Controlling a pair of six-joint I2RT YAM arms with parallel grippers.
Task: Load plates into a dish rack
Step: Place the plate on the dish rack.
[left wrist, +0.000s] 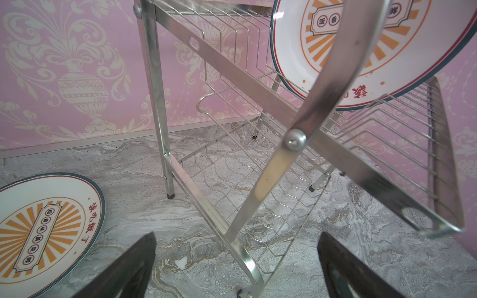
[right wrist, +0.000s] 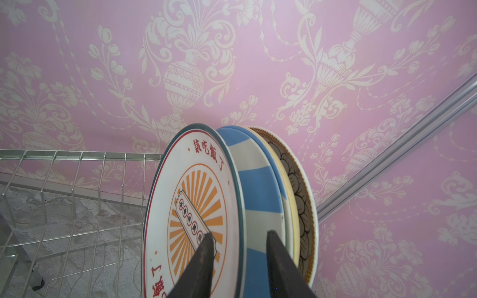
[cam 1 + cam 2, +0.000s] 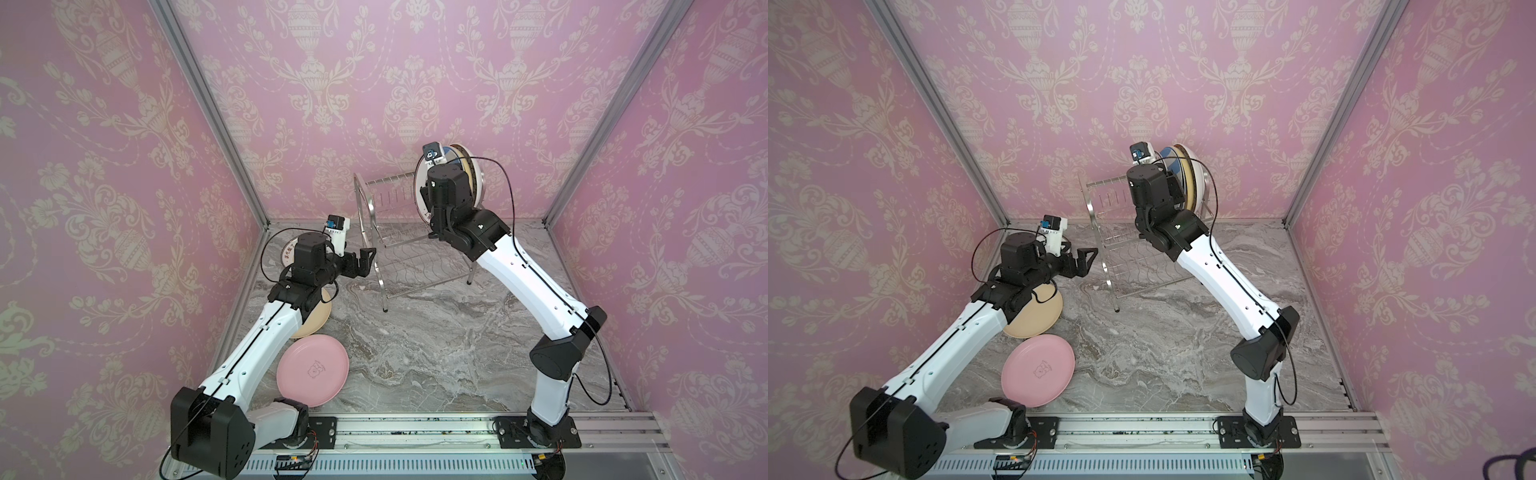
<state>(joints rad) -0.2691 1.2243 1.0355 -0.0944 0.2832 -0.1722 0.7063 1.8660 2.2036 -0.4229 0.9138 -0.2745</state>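
Note:
The chrome dish rack (image 3: 390, 249) stands at the back of the marble table. Several plates stand on edge at the right end of its upper tier: an orange sunburst plate (image 2: 193, 206), blue-white striped ones (image 2: 258, 185), a yellow one (image 2: 290, 206) and a brown floral one (image 2: 303, 206). My right gripper (image 2: 238, 236) is open and straddles the sunburst plate's rim, with a gap behind the rim. My left gripper (image 1: 237, 233) is open and empty beside the rack's left side frame (image 1: 260, 180). On the table lie another sunburst plate (image 1: 38, 232), a cream plate (image 3: 316, 320) and a pink plate (image 3: 312, 371).
Pink patterned walls with aluminium corner posts (image 3: 216, 124) close the table on three sides. The arms' base rail (image 3: 415, 432) runs along the front edge. The left arm hangs over the cream plate and hides part of it.

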